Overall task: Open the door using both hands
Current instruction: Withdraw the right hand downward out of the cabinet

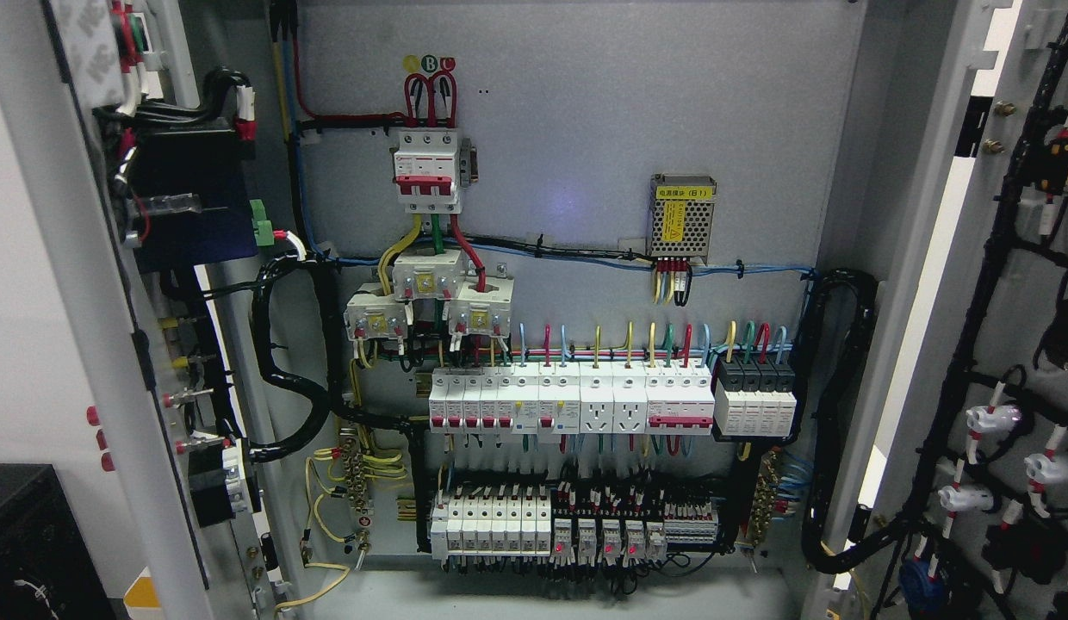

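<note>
Looking thru head cam, I saw both grey metal cabinet doors swung wide: left door [69,284] at pic's left edge, right door [1008,344] at right; neither robot hand in view, so couldn't tell finger state or nearer arm

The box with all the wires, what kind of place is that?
It looks like the inside of an electrical cabinet with both doors swung open. You can tell from the rows of breakers, the bundled cables running to the doors, and the small power supply on the back panel.
</note>
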Robot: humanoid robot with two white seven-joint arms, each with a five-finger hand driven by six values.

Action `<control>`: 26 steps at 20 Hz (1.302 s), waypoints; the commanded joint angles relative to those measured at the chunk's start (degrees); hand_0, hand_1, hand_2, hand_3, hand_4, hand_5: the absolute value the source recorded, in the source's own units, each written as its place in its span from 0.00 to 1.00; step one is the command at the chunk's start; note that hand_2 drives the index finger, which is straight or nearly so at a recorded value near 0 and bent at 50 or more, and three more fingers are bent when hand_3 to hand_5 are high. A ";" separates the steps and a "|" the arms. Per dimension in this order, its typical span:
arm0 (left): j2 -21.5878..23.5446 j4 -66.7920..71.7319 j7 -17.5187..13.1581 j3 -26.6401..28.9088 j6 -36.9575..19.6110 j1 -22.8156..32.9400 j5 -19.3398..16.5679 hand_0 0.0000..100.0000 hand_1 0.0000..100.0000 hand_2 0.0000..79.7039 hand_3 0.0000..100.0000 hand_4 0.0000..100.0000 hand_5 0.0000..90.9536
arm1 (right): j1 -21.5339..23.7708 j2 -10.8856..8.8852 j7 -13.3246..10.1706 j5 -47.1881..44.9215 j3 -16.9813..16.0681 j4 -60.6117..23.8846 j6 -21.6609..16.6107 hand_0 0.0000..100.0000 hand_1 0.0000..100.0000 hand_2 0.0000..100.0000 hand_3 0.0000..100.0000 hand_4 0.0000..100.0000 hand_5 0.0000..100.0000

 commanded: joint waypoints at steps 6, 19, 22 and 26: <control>-0.04 -0.01 0.01 1.58 0.00 -0.03 1.41 0.00 0.00 0.00 0.00 0.00 0.00 | -0.24 5.88 0.13 0.51 2.36 3.02 -0.06 0.00 0.00 0.00 0.00 0.00 0.00; -0.04 -0.09 -0.08 1.40 0.00 -0.03 1.32 0.00 0.00 0.00 0.00 0.00 0.00 | -0.41 8.61 0.13 3.68 2.36 6.19 -0.06 0.00 0.00 0.00 0.00 0.00 0.00; -0.04 -0.09 -0.08 1.40 -0.09 -0.03 1.32 0.00 0.00 0.00 0.00 0.00 0.00 | -0.50 8.34 0.13 3.68 1.05 6.19 -0.14 0.00 0.00 0.00 0.00 0.00 0.00; -0.04 -0.09 0.01 1.40 -0.09 -0.03 1.14 0.00 0.00 0.00 0.00 0.00 0.00 | -0.15 7.20 0.22 2.89 -3.69 6.02 -0.23 0.00 0.00 0.00 0.00 0.00 0.00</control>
